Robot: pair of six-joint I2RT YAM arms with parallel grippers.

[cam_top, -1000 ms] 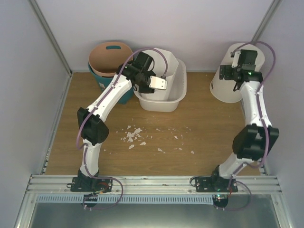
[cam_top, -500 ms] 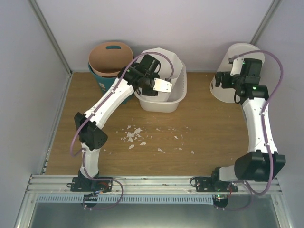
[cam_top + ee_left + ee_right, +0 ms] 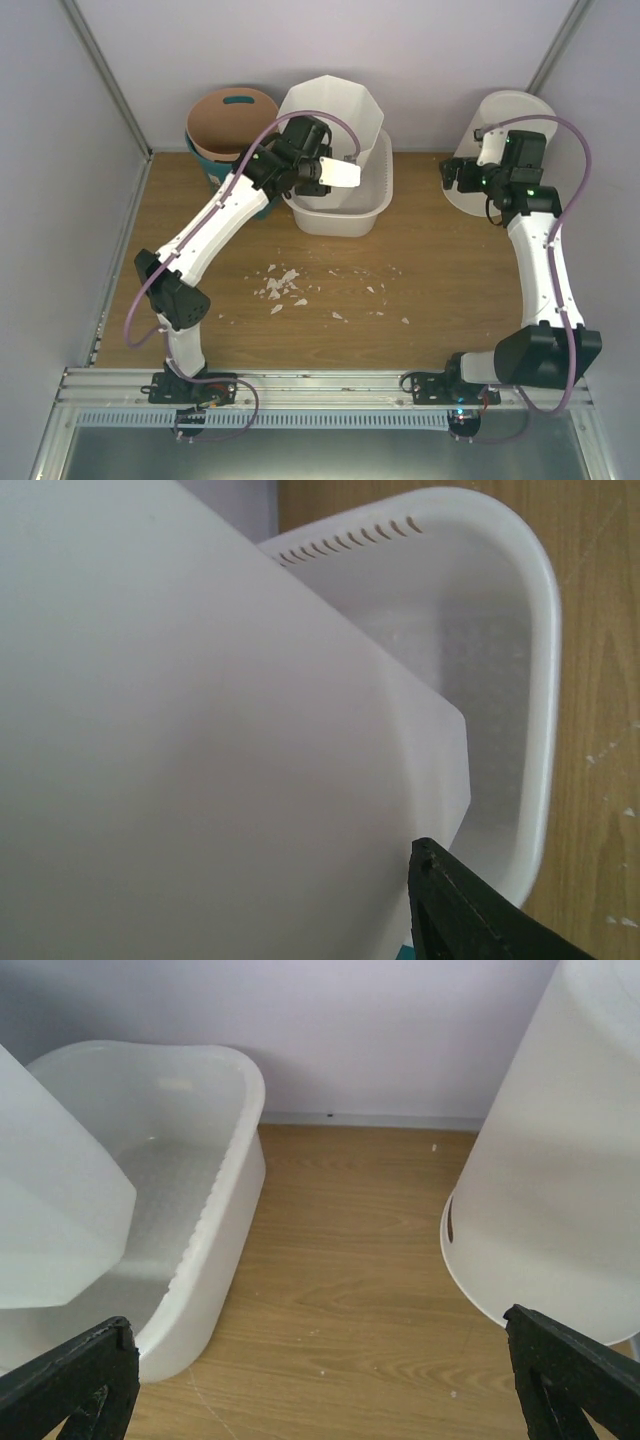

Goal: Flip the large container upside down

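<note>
The large container [image 3: 340, 218] sits at the far side of the worktop [image 3: 440, 270], close to the back wall. It is the right way up, with its open top facing up.

My left gripper [image 3: 340, 173] is clamped on the wall of the tall white bin with flat sides [image 3: 335, 110]. I hold that bin up in the air, tipped, right over the large container. I cannot tell if the two touch.

My right gripper [image 3: 315, 1380] is spread wide with nothing in it. It hangs over the bare wood between the large container and the round white bin [image 3: 560, 1160]. That round bin is near the right wall with its wide end low.

A brown and teal bin [image 3: 232, 125] stands in the far left corner, just beside the large container. Small white bits [image 3: 285, 285] lie on the wood, nearer to my bases.
</note>
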